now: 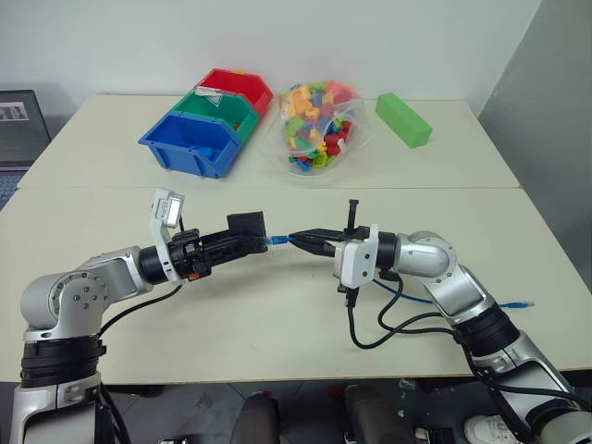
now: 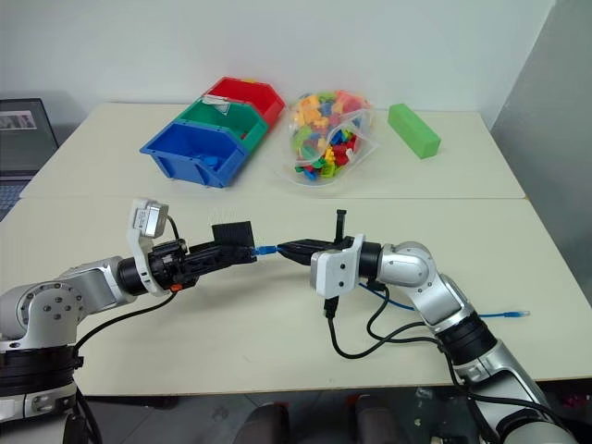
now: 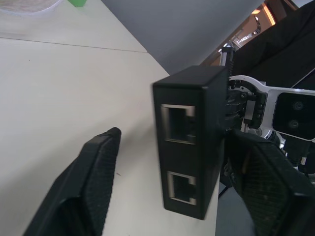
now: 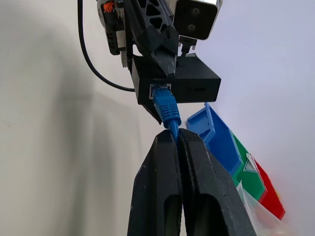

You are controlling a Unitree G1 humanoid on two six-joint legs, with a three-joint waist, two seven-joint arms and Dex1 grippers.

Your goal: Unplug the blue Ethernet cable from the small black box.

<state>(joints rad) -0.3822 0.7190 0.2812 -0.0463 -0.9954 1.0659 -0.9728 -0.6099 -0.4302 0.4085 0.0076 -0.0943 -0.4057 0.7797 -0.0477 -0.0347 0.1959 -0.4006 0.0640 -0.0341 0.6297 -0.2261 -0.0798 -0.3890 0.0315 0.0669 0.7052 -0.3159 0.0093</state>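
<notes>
Midair above the pale table (image 1: 277, 314), a small flat matte-black plastic box (image 1: 248, 225) is between the open fingers of the left gripper (image 1: 242, 239). Its port is still occupied by the plug of the thin bright-blue Ethernet cable (image 4: 165, 106), whose limp cord is pinched by the shut right gripper (image 1: 298, 239). A hold nearer the stiff plug is judged surer, since the latch may resist.

Both arms (image 1: 83, 287) (image 1: 444, 268) reach inward, level, left jaws parted, right jaws closed.
</notes>
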